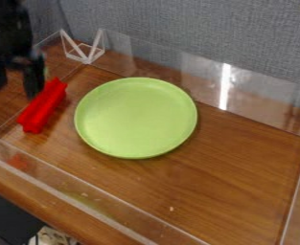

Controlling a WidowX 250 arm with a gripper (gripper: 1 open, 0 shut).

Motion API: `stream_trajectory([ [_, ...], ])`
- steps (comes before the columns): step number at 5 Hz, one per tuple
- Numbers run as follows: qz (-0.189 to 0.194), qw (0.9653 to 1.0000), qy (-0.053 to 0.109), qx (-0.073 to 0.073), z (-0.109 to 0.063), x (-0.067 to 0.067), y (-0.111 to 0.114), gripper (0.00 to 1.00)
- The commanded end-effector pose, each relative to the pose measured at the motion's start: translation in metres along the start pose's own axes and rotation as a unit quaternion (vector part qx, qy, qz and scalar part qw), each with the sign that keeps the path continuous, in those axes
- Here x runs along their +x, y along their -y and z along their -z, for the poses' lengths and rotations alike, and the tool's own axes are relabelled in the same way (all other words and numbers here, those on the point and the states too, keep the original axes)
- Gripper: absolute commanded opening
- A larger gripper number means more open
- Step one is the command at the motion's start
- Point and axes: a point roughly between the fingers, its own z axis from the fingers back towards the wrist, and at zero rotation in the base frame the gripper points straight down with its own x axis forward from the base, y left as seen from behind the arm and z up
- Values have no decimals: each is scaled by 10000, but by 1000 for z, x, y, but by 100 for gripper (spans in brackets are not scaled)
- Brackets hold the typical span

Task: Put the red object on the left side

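The tabletop (229,182) is glossy dark brown wood, ringed by clear, shiny plastic walls (222,81). The red object (42,103) looks like smooth plastic, and the lime-green plate (137,117) has a smooth, slightly satin finish. Behind hangs a rough grey fabric-like backdrop (203,29).

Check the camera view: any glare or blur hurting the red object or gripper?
Camera view: red object sharp, evenly lit; gripper dark and motion-blurred at the top-left edge; window glare streaks the clear plastic walls and glossy tabletop; green plate crisp.

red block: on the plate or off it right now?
Off. The red object lies flat on the bare wooden tabletop, left of the lime-green plate; a strip of wood shows between them.
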Motion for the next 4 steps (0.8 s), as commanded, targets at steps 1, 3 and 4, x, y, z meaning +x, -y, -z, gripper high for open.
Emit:
stream_trajectory([
  [1,41,9991,413,-42,-36,23,-4,100],
  [3,471,9968,340,-550,-24,46,7,100],
  [4,942,9928,273,-683,-18,54,12,100],
])
